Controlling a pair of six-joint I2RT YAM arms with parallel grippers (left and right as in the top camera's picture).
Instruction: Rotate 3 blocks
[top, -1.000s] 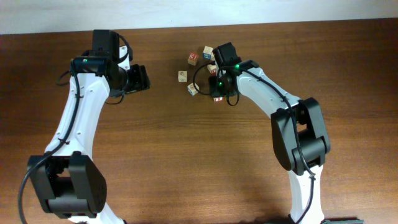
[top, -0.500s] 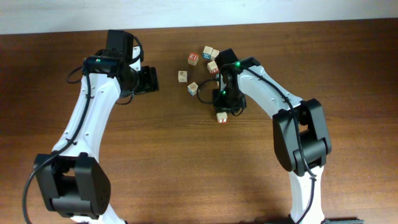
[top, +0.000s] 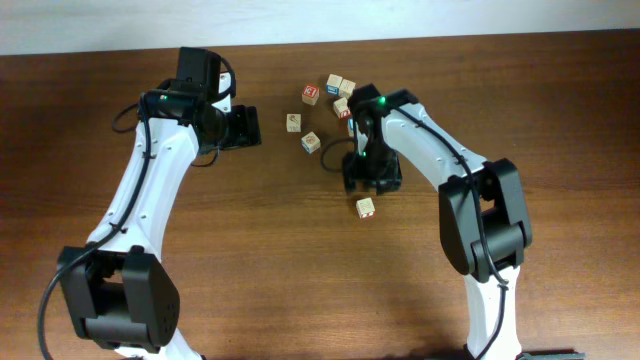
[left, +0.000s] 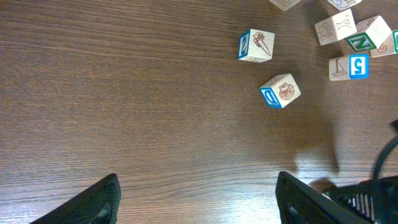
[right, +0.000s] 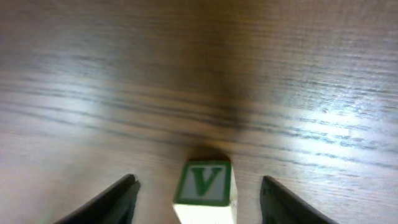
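Right jaws: the right gripper (right: 199, 182) stands wide. Its two dark fingers (right: 118, 199) have a gap of bare wood on each side of the cube between them and hold nothing.
Between the right jaws: the V block (right: 204, 186), a pale cube, shows a green V on the face toward the wrist camera. It touches neither finger.
V block from overhead: it rests on the table (top: 250, 260) just beyond the right gripper's tip, with a red-orange face on its near side, well apart from the other cubes.
Left jaws: the left gripper (left: 198, 177) is spread wide, its fingers (left: 93, 199) at the lower corners of the wrist view, with only wood between them.
Ahead of the left jaws: the D block (left: 280, 91) is nearest, turned at an angle, with a blue D on one face and an orange shell drawing on top.
Just beyond it: a cube with a blue side letter (left: 255, 45) stands apart from the D block.
Far cluster: the blue-faced block (left: 349, 66) has a solid blue face with a white character. It sits just beside a green N cube (left: 360, 42).
Cluster edge: a red-faced cube (top: 310, 94) sits on the left arm's side.
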